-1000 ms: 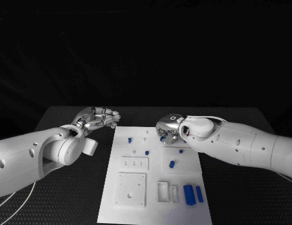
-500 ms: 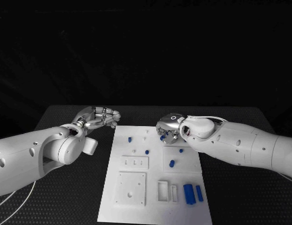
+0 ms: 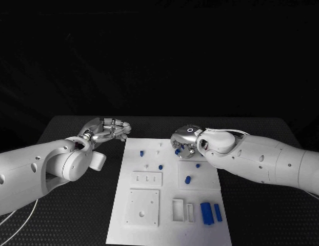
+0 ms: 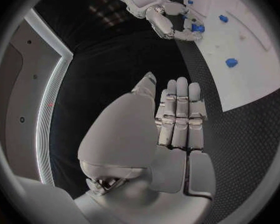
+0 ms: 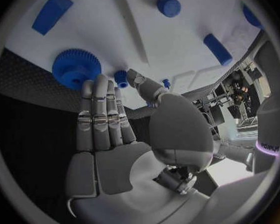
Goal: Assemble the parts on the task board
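The white task board (image 3: 171, 195) lies in the middle of the table. My right hand (image 3: 186, 140) hovers over its far right corner with straight fingers (image 5: 99, 114) and nothing gripped. Just past those fingertips a blue gear (image 5: 76, 67) lies at the board's edge. A small blue peg (image 5: 120, 77) stands by the thumb tip. My left hand (image 3: 107, 128) is off the board's far left corner, holding nothing, its fingers (image 4: 180, 112) straight and together. Blue parts on the board include a peg (image 3: 142, 152), a second peg (image 3: 161, 166), a short cylinder (image 3: 187, 179) and two bars (image 3: 206, 212).
White inset plates (image 3: 147, 178) and a white frame (image 3: 178, 209) sit on the board's near half. Black table (image 3: 263, 215) surrounds the board on both sides. A white cable (image 3: 12, 220) lies at the near left.
My right hand has stayed in place over the board's far corner. The left hand and the parts have stayed where they were.
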You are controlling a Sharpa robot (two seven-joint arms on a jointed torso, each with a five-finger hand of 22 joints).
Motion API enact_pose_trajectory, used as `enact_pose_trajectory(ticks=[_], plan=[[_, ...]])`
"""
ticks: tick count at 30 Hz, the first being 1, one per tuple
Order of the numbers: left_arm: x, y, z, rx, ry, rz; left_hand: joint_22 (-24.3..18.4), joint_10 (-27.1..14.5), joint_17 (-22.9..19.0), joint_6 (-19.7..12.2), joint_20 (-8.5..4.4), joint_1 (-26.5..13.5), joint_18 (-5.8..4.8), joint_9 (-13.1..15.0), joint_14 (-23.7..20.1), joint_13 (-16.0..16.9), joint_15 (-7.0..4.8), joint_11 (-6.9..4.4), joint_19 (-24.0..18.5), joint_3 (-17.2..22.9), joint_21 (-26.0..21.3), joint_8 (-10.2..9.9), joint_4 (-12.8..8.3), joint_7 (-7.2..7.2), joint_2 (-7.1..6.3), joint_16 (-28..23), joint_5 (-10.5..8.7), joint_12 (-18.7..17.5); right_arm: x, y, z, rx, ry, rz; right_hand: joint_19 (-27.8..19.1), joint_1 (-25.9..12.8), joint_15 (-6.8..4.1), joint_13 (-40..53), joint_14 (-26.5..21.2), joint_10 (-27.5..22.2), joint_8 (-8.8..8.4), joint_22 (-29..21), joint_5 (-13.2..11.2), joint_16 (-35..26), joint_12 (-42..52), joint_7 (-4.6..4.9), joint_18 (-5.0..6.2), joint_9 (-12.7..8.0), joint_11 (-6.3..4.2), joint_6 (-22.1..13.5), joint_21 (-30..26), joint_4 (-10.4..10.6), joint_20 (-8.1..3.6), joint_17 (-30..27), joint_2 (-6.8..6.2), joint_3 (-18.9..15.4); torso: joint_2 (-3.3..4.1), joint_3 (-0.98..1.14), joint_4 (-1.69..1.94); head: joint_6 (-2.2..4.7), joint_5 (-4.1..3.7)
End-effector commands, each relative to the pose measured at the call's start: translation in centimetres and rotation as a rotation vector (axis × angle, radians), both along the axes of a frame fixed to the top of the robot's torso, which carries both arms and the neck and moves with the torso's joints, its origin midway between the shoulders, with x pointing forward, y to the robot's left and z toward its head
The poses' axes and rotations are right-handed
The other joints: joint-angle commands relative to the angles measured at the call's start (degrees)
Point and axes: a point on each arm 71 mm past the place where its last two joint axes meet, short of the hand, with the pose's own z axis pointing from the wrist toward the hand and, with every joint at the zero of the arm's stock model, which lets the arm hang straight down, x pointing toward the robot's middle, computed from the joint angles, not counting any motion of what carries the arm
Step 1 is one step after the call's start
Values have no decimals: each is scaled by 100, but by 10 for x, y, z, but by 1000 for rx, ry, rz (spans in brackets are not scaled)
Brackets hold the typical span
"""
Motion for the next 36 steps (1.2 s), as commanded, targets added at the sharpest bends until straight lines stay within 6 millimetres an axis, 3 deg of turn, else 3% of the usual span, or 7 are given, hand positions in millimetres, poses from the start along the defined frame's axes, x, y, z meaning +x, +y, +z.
enact_pose_trajectory(ticks=[1,9,16,28,36], plan=[[0,-2,1,-10,2,-15,122,8,8,-6,11,-74,59,-9,8,-10,7,36,-41,-30,29,-35,4,17,-7,-15,5,-34,-3,-5,-12,-44,40,-18,-7,8,5,-5,-1,-31,-37,98,6,-20,-14,0,35,-5,-5,-40,7,34,-4,10,-64,-4,4,-3,1,5,-4],[0,-2,1,-10,4,-17,122,8,10,-7,11,-79,60,-11,8,-10,7,37,-42,-27,31,-37,3,18,-6,-16,5,-37,-4,-2,-14,-59,68,-10,72,10,-18,13,55,38,-5,113,-14,-1,17,-21,35,4,-31,28,95,67,-38,40,-23,10,10,0,-5,-1,-3],[0,-3,1,-11,4,-20,121,8,13,-8,11,-86,61,-12,8,-11,7,37,-43,-21,34,-38,4,18,3,-18,7,-40,-4,0,-15,-67,75,-6,154,34,-67,57,144,178,53,117,-59,49,56,-71,35,30,-85,155,241,126,-88,104,95,87,13,1,-1,-15,-9],[0,-3,1,-11,5,-21,121,10,15,-8,10,-81,63,-13,8,-11,6,36,-47,-16,37,-39,-2,17,1,-19,8,-42,-5,2,-16,-83,55,5,367,168,-235,225,335,606,260,133,-77,446,202,-227,35,171,-266,503,747,217,-242,398,301,464,15,-5,-5,-29,-30],[0,-3,1,-11,5,-22,121,10,17,-8,9,-74,64,-14,7,-11,5,36,-50,-12,38,-40,-6,17,-3,-21,9,-45,-6,7,-14,-72,23,-5,375,126,-299,333,336,732,314,129,-76,677,217,-269,35,258,-326,592,1127,183,-312,530,315,573,16,-9,1,-21,-40]])
